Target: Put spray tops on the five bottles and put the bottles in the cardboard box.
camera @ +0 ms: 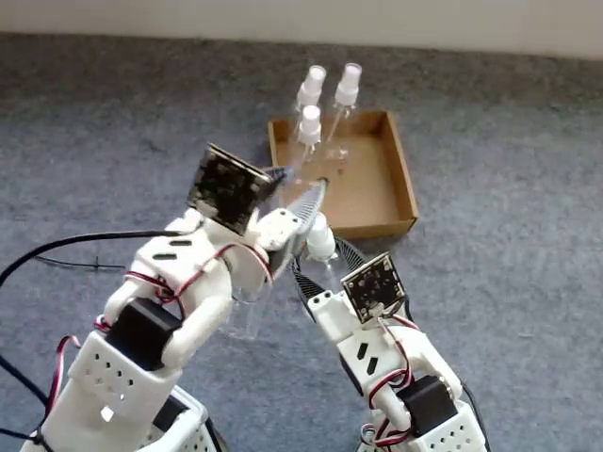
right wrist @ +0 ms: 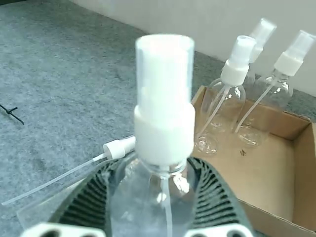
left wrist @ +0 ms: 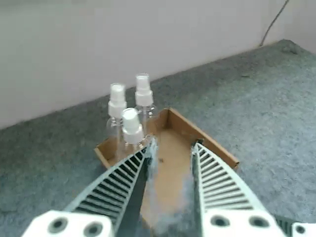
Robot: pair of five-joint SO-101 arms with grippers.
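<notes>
Beside the near wall of the cardboard box [camera: 408,188], a capped spray bottle [right wrist: 162,133] is clamped upright in the right hand [right wrist: 159,182]; the left hand [left wrist: 174,146] is held open, empty.

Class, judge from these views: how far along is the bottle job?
Done: three capped bottles stand in the cardboard box. In hand: the right gripper holds a fourth bottle, spray top on, outside the box. Remaining: box it, then fit the loose spray top on the carpet to the fifth bottle and box that.
</notes>
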